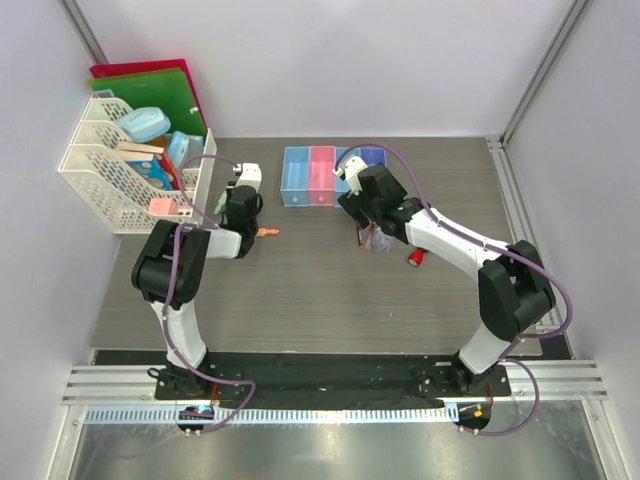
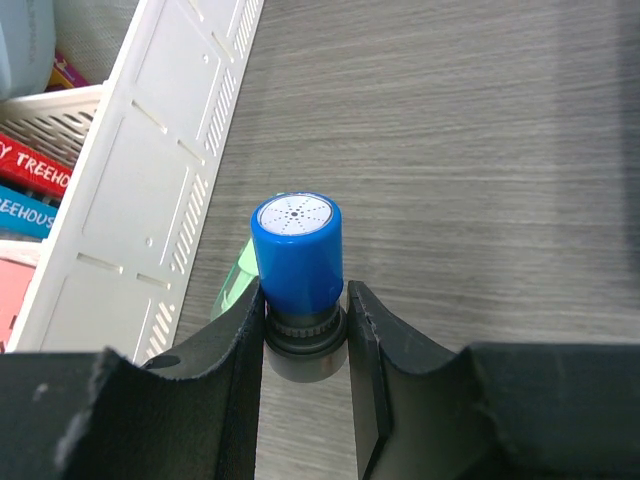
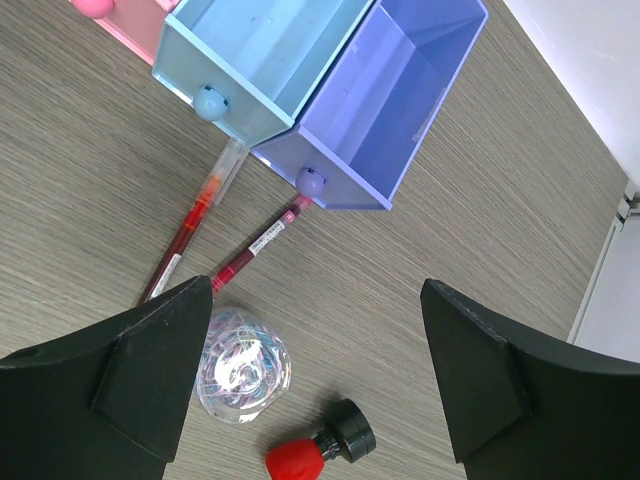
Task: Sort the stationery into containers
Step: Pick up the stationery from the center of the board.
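My left gripper is shut on a small blue stamp with a dark base, held beside the white rack. A green piece lies just behind it. In the top view the left gripper is near the short orange marker. My right gripper is open and empty above two red-and-black pens, a clear bluish lump and a red piece. The bins stand just beyond: light blue, purple-blue, and pink with another light blue one to its left.
The large white lattice rack with boxes and folders fills the back left; its wall is close to the left gripper. White walls enclose the table at the back and sides.
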`<action>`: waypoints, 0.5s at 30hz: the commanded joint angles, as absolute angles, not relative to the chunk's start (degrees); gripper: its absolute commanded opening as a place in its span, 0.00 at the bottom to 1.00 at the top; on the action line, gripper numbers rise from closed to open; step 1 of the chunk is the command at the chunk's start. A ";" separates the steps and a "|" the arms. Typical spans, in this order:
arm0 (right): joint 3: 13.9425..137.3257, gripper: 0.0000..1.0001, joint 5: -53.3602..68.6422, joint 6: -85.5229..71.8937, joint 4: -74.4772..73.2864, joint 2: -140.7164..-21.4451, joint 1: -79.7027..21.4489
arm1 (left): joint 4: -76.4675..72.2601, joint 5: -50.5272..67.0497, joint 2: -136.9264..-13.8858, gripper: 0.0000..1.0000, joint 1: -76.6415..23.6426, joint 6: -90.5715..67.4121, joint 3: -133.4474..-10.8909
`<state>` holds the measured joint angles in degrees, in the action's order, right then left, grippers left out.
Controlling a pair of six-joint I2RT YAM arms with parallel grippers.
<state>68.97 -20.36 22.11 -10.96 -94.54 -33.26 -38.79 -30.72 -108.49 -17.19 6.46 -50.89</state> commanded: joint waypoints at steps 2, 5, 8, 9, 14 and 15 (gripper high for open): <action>69.61 0.90 -21.36 21.44 -9.23 -93.34 -33.05 | -39.37 -32.96 -109.16 0.21 -17.31 6.24 -54.23; 69.35 0.91 -21.44 21.62 -9.23 -92.99 -33.05 | -39.38 -33.13 -109.07 0.30 -17.31 6.24 -54.40; 69.52 0.91 -21.53 21.62 -9.23 -92.81 -33.05 | -39.29 -33.31 -109.25 0.29 -17.23 6.24 -54.49; 69.52 0.90 -21.53 21.62 -9.32 -92.81 -33.05 | -39.11 -33.40 -109.16 0.25 -17.23 6.15 -54.49; 69.61 0.91 -21.62 21.53 -9.32 -92.29 -33.05 | -38.67 -31.38 -106.62 0.00 -17.31 5.54 -52.04; 69.52 0.91 -21.53 21.62 -9.32 -92.20 -33.05 | -38.67 -30.94 -105.92 0.00 -17.23 5.36 -50.20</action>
<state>68.99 -20.47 22.11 -10.96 -94.54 -33.26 -37.08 -31.40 -109.14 -17.19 6.42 -52.56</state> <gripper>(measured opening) 0.907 0.341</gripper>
